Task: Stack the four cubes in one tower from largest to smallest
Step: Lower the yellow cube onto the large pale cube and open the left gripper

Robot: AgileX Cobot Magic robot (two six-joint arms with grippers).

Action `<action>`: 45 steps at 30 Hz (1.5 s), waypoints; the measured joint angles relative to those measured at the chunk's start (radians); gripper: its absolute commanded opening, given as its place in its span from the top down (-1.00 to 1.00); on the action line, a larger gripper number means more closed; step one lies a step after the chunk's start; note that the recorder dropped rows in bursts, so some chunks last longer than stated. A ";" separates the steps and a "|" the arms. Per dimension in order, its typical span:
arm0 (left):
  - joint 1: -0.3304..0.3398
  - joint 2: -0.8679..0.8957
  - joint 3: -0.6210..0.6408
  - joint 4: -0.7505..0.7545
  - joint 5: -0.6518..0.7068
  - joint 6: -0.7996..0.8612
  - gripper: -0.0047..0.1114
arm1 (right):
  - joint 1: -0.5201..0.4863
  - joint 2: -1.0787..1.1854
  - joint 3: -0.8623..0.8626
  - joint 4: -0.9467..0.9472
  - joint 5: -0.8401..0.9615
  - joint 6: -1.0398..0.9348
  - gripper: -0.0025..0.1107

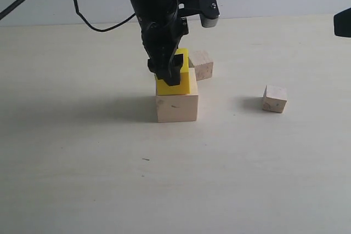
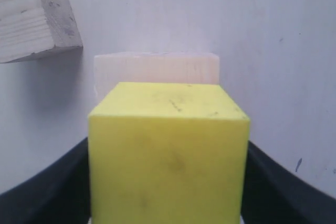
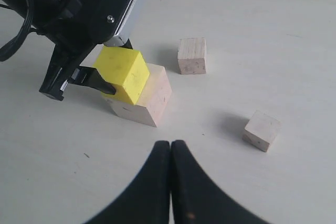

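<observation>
My left gripper (image 1: 171,72) is shut on the bright yellow cube (image 1: 184,83), whose underside meets the top of the large pale wood cube (image 1: 176,108). In the left wrist view the yellow cube (image 2: 168,156) fills the space between the black fingers (image 2: 47,195), with the large cube (image 2: 156,69) beyond it. A smaller pale wood cube (image 1: 201,64) lies on the table just behind the stack. The smallest wood cube (image 1: 275,98) lies apart to the right. My right gripper (image 3: 171,148) is shut and holds nothing, hovering well short of the stack (image 3: 149,103).
The light wooden table (image 1: 82,179) carries everything. The left arm's black body and cables (image 1: 153,4) rise over the stack. A dark piece of the right arm (image 1: 343,23) shows at the exterior view's right edge.
</observation>
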 measured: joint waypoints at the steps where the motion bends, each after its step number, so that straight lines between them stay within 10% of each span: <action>1: 0.000 0.000 0.001 0.000 0.000 -0.015 -0.42 | 0.000 0.000 0.000 0.000 0.000 0.000 0.96; 26: -0.002 -0.185 0.002 0.034 0.002 -0.117 -0.60 | 0.000 0.000 0.000 -0.011 0.000 0.000 0.96; 36: -0.002 -0.207 0.037 0.034 0.002 -0.209 0.84 | 0.000 0.000 0.000 -0.015 -0.002 0.000 0.96; 45: -0.002 -0.205 0.147 -0.049 0.002 -0.204 0.92 | 0.000 0.000 0.000 -0.018 -0.004 0.000 0.96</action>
